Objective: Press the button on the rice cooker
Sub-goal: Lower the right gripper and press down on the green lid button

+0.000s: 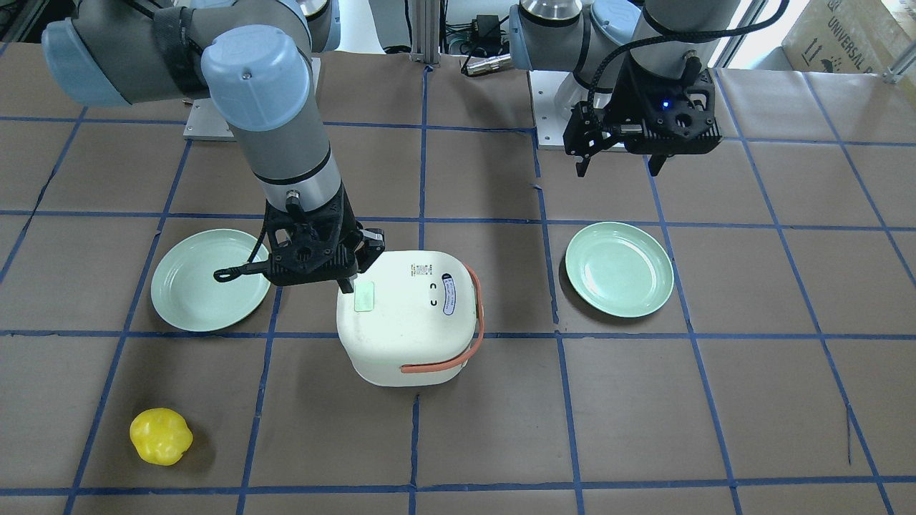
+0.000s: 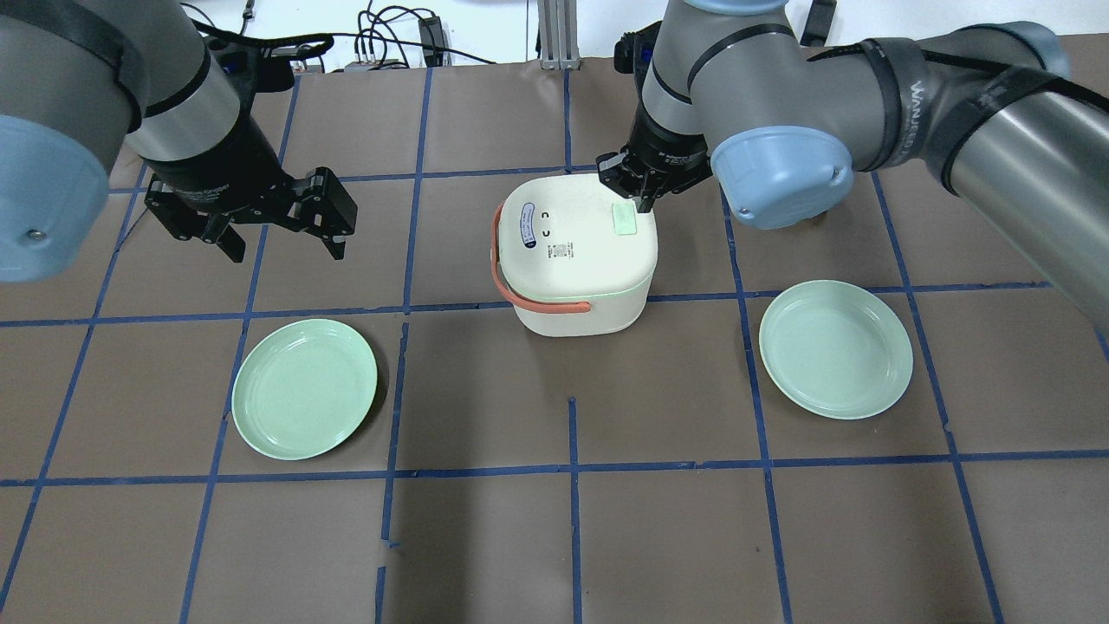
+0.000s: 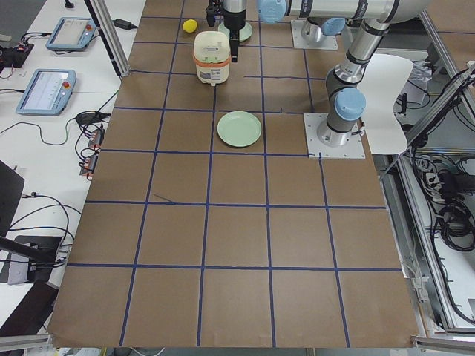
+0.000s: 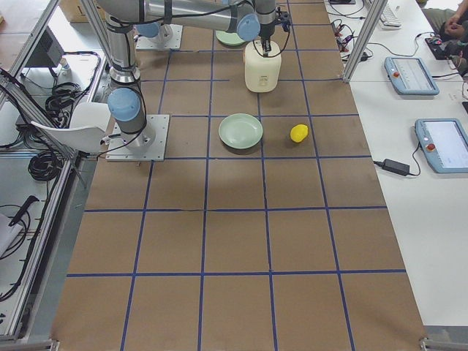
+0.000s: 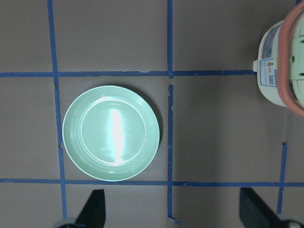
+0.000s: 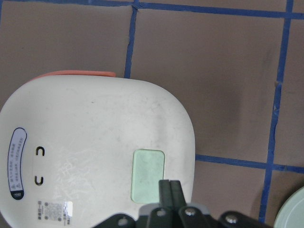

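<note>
- The rice cooker (image 2: 576,260) stands on the brown, blue-gridded table (image 2: 572,537) near its middle, with the lid (image 2: 582,247) shut.
- A mint-green rectangular button (image 6: 148,175) is set into the right part of the lid, as seen from the robot's side. An oval blue-edged label (image 2: 525,225) lies on the left part.
- The right gripper (image 6: 169,186) is held above the lid's right edge, its two fingers pressed together into a single narrow tip. The tip is seen at the button's right edge. Whether it touches the button cannot be told.
- The orange-red strap handle (image 2: 495,256) is folded down along the cooker's left and near sides, well apart from the button.
- The left gripper (image 2: 284,245) hangs above bare table well to the left of the cooker, fingers spread wide and holding nothing.
- Two pale green plates are laid nearer the robot than the cooker: the left plate (image 2: 305,387) and the right plate (image 2: 835,348), each well apart from it.
- A small yellow lobed object (image 1: 160,435) lies on the far right of the table, well apart from the cooker.
</note>
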